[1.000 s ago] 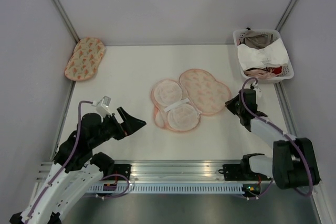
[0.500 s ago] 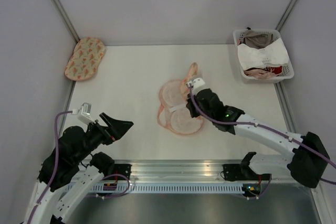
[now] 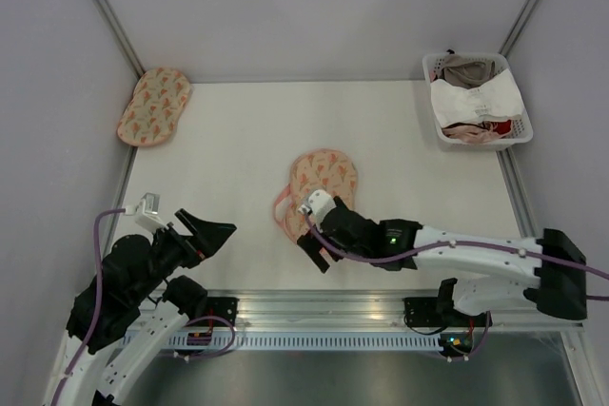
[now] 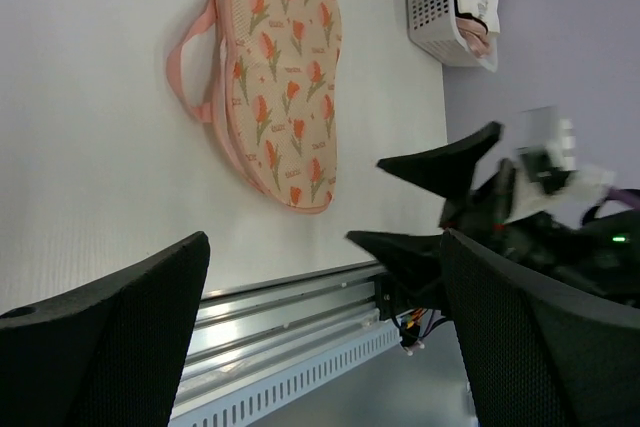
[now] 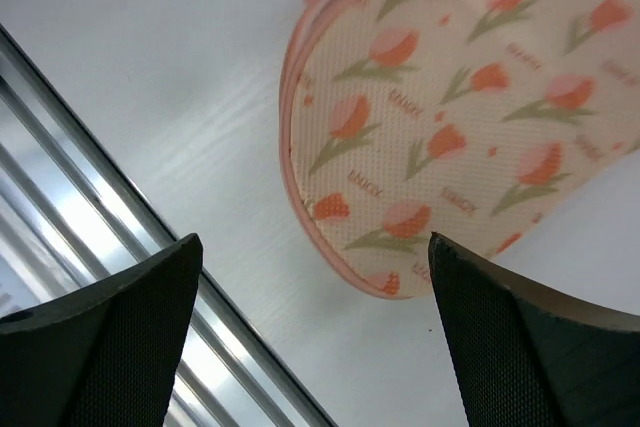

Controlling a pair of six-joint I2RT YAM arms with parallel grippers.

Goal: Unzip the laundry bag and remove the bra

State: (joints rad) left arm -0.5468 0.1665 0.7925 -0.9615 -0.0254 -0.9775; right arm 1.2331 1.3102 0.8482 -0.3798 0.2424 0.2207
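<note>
The laundry bag (image 3: 324, 181) lies shut and flat mid-table, its tulip print facing up and its pink loop (image 3: 282, 206) at the left; it also shows in the left wrist view as the bag (image 4: 285, 67) and in the right wrist view as the bag (image 5: 450, 117). My right gripper (image 3: 312, 249) hovers open just near of the bag's front end, holding nothing; that gripper (image 5: 315, 347) looks down on the bag's printed front end. My left gripper (image 3: 221, 240) stands open at the near left, apart from the bag. The white bra (image 3: 474, 97) lies on top in the basket (image 3: 522, 130).
A second printed pouch (image 3: 154, 105) lies at the back left against the wall. The basket (image 4: 430, 7) at the back right also holds beige-grey and pink garments. A metal rail (image 3: 324, 309) runs along the near table edge. Walls close three sides.
The right arm swung from the right side across the bag to its near end. The bag went from lying open to folded shut. The right gripper opened. The left arm drew back slightly.
</note>
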